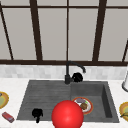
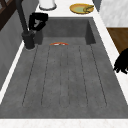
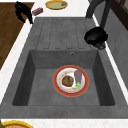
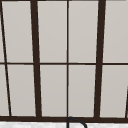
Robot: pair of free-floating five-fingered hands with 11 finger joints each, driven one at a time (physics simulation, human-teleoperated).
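Right hand (image 1: 77, 77) curled at faucet (image 1: 68, 72) base, just beside its lever, prob. gripping it. Turn slow w/ firm grip. Left hand (image 1: 37, 113) hangs relaxed, holding nothing, over sink (image 1: 45, 95) front edge.

This is looking like a home kitchen. A dark grey sink (image 1: 50, 92) with a ribbed draining board is sitting in a pale stone surface (image 1: 15, 83), a black tap (image 1: 72, 67) is rising behind it, and a tiled strip is running under a big dark-framed window (image 4: 67, 60). A plate of food (image 3: 70, 80) is lying in the basin, and a wooden floor (image 3: 10, 30) is showing beside the surface.
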